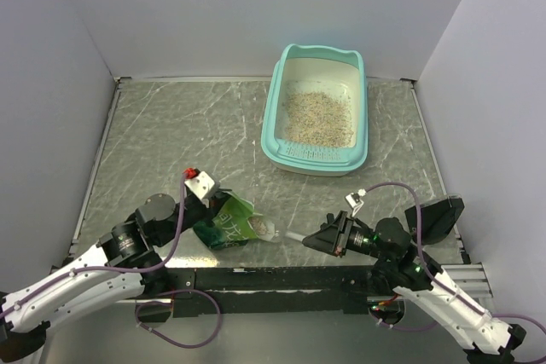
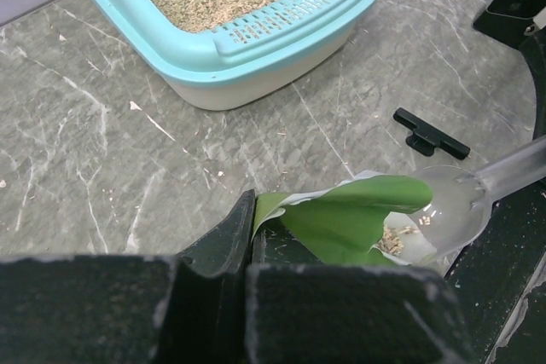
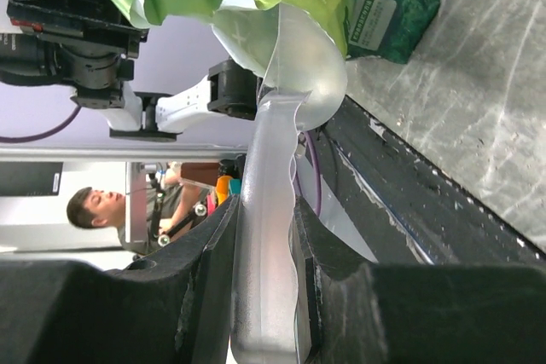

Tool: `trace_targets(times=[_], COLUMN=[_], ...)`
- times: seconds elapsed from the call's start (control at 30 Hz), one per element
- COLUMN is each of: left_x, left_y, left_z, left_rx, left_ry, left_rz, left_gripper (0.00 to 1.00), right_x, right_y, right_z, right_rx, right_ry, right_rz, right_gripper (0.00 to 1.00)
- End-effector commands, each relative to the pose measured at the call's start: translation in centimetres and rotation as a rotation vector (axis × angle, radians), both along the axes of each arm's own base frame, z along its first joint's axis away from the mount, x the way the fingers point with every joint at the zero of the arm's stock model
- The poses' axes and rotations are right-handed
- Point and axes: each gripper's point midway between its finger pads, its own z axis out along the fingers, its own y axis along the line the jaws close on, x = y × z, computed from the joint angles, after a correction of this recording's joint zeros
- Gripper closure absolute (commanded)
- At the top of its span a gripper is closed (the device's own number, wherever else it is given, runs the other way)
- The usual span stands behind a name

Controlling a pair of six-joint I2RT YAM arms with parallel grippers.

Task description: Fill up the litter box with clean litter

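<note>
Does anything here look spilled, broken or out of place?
Only small things. A black T-shaped piece lies loose on the table near the clear scoop, attached to nothing. A few pale flecks, perhaps stray litter, sit on the table in front of the litter box. Nothing looks tipped or broken.

Clear scoop [image 3: 300,70] in right claw [image 3: 263,240]

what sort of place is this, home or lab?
Most likely a robotics lab test cell, not a home: plain white panels box in a marble-look table, two arms are bolted to its edge, and a person shows in the right wrist view.
</note>
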Motion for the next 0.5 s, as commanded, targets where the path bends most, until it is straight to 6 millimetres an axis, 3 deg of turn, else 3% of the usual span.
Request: trace_targets(times=[0.0,0.47], left_x=[0.6,0.8], left_y=[0.5,1.0], left_z=[0.7,0.9], left_rx=[-0.025,-0.029], left_ry=[-0.019,-0.022], left_rz=[0.049,0.076], left_gripper=[0.99,0.99], right_x=[-1.5,-2.4], right_y=[-2.2,-4.4], right_z=[2.5,7.2], right_rx=[0.072,0.144], right_ry=[-0.091,-0.158], right_rz=[-0.024,-0.080], right_gripper=[1.00,1.00])
